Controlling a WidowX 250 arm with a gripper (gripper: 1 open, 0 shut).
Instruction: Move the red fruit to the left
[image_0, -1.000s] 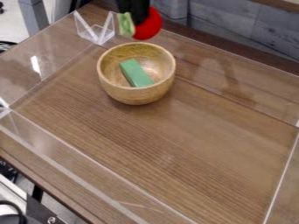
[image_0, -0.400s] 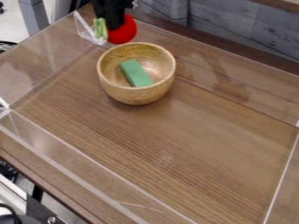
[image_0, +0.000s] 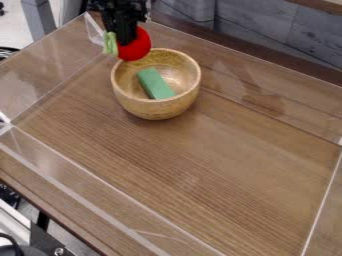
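The red fruit (image_0: 132, 43) is a small matte red ball with a green leafy bit on its left side. It hangs just beyond the far left rim of the wooden bowl (image_0: 155, 100), a little above the table. My gripper (image_0: 126, 30) comes straight down from the top edge and is shut on the red fruit, its dark fingers covering the fruit's top. A flat light-green block (image_0: 156, 84) lies inside the bowl.
Clear plastic walls (image_0: 54, 70) ring the wooden tabletop (image_0: 214, 170) on the left, front and right. A clear folded plastic piece (image_0: 99, 30) stands at the back left, right beside the fruit.
My gripper has carried the red fruit leftward and down, from behind the bowl's far right rim to just off its far left rim. The bowl and block stayed put.
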